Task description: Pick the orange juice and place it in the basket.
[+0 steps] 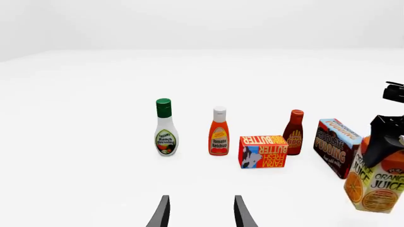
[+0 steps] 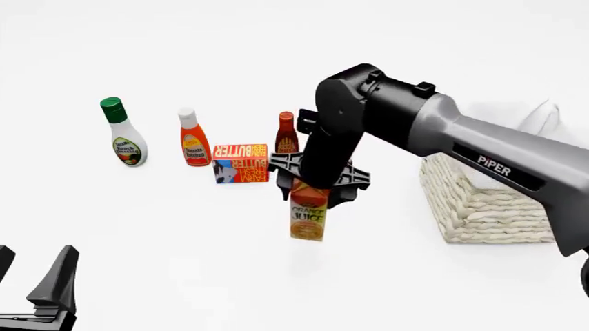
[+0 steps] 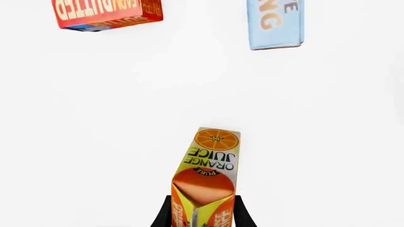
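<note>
The orange juice carton (image 2: pixel 308 219) hangs upright from my right gripper (image 2: pixel 311 194), which is shut on its gable top, left of the basket (image 2: pixel 487 207). Whether its base touches the table I cannot tell. In the right wrist view the carton (image 3: pixel 205 175) sits between the two black fingers, seen from above. In the left wrist view the carton (image 1: pixel 375 182) and the right gripper (image 1: pixel 385 139) show at the edge. My left gripper (image 2: pixel 37 286) is open and empty at the near left; its fingers (image 1: pixel 162 212) point toward the bottles.
Behind the carton stand a ranch dressing bottle (image 2: pixel 123 132), a ketchup bottle (image 2: pixel 192 138), a butter box (image 2: pixel 241 163) and a BBQ sauce bottle (image 2: pixel 287 134). A chocolate pudding box (image 1: pixel 338 146) stands beside the carton. The basket has a white cloth lining (image 2: pixel 538 117).
</note>
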You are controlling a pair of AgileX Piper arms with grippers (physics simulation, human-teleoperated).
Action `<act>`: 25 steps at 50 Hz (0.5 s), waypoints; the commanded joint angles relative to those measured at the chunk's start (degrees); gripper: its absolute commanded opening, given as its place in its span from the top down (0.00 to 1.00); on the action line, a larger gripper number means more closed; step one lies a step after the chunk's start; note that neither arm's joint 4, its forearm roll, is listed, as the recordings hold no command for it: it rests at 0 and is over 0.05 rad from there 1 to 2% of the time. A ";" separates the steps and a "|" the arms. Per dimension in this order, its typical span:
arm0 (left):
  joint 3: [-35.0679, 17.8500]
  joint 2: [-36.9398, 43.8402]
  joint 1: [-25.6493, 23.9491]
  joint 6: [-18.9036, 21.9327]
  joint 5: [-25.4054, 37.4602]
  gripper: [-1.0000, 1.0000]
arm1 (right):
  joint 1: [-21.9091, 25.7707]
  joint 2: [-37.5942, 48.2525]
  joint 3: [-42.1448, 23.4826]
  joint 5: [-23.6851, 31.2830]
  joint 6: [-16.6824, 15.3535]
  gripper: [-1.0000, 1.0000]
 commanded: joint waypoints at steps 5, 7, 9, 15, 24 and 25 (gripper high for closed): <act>0.00 0.03 0.04 -0.13 0.10 0.00 | -2.21 -1.09 -4.11 2.27 -6.71 1.00; 0.00 0.03 0.02 -0.11 0.09 0.00 | -1.95 -1.43 -4.42 2.27 -6.90 1.00; 0.00 0.03 0.03 -0.12 0.09 0.00 | -2.49 -1.73 -4.38 2.27 -7.43 1.00; 0.00 0.03 0.04 -0.12 0.10 0.00 | -2.47 -3.06 -4.98 2.27 -7.34 1.00; 0.00 0.03 0.04 -0.12 0.10 0.00 | -1.39 -4.82 -6.91 2.27 -6.54 1.00; 0.00 0.03 0.02 -0.11 0.09 0.00 | -1.65 -4.98 -6.71 2.27 -6.84 1.00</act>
